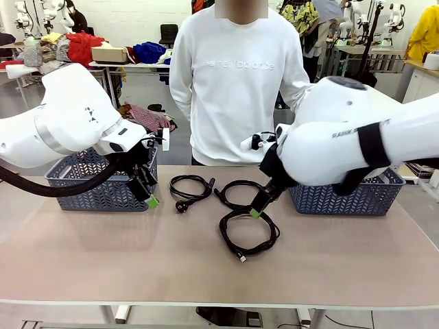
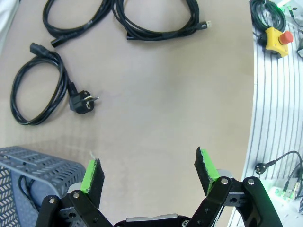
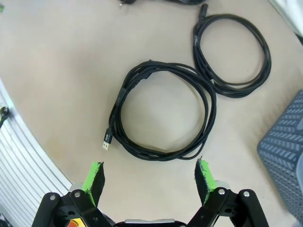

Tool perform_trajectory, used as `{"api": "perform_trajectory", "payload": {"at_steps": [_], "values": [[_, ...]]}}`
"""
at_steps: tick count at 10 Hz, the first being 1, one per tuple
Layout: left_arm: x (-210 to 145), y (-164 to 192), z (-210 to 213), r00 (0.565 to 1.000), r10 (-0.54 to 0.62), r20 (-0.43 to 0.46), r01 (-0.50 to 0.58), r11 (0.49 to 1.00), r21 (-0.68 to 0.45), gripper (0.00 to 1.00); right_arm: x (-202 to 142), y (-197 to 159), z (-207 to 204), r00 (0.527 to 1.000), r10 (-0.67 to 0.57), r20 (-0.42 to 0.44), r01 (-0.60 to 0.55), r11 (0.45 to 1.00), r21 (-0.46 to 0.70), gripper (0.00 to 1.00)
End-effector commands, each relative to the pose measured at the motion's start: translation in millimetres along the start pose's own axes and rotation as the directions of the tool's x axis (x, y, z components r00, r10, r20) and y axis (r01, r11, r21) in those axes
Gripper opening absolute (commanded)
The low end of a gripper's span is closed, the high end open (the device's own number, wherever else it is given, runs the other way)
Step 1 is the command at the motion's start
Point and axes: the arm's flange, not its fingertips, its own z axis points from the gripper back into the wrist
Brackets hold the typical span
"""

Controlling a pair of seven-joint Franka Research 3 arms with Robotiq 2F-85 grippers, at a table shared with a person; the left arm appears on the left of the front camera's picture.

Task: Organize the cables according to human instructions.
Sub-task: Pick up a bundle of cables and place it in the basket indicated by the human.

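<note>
The right gripper (image 3: 149, 172) is seen wide open above the beige tabletop (image 1: 103, 260), with nothing held between its green pads. Just beyond its fingertips lies the thin black coiled cable with a small flat connector (image 3: 165, 70), loose and untouched. The left gripper (image 2: 149, 165) is likewise spread fully and empty, hovering beside the grey lattice plastic basket on the left (image 2: 38, 165). Inside that basket a short run of black cord (image 2: 23, 194) can be made out, so one cable is judged to be sorted already, though little of it is shown. Farther across, the second thin black coil (image 3: 234, 91) is laid just beside the first, and the thin black coil with a chunky round plug (image 2: 61, 82) rests apart from both, nearer the left basket. Three cables are thus left on the table, and most of the task is reckoned undone. The matching grey basket on the right (image 3: 284, 142) stands close to the right gripper. At the table's metal edge a yellow box with a red button (image 2: 274, 38) is noted, clear of the work. No obstacle is seen between grippers and coils. At the far side the person in a white sweatshirt (image 1: 236, 82) stands with arms lowered; no pointing is visible.
</note>
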Motion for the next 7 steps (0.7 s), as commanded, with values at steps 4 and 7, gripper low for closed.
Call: {"api": "perform_trajectory", "payload": {"at_steps": [4, 7], "values": [[-1.3, -0.6, 0.9, 1.000, 0.012, 0.011, -0.012, 1.000, 0.007, 1.00, 43.3, 36.5, -50.0, 0.990, -0.117, -0.081, 0.110, 0.990, -0.093, 1.00], [-1.3, -0.6, 0.9, 1.000, 0.012, 0.011, -0.012, 1.000, 0.007, 1.00, 53.5, 47.3, -77.6, 0.988, -0.121, -0.100, 0.112, 0.990, -0.089, 1.00]]}}
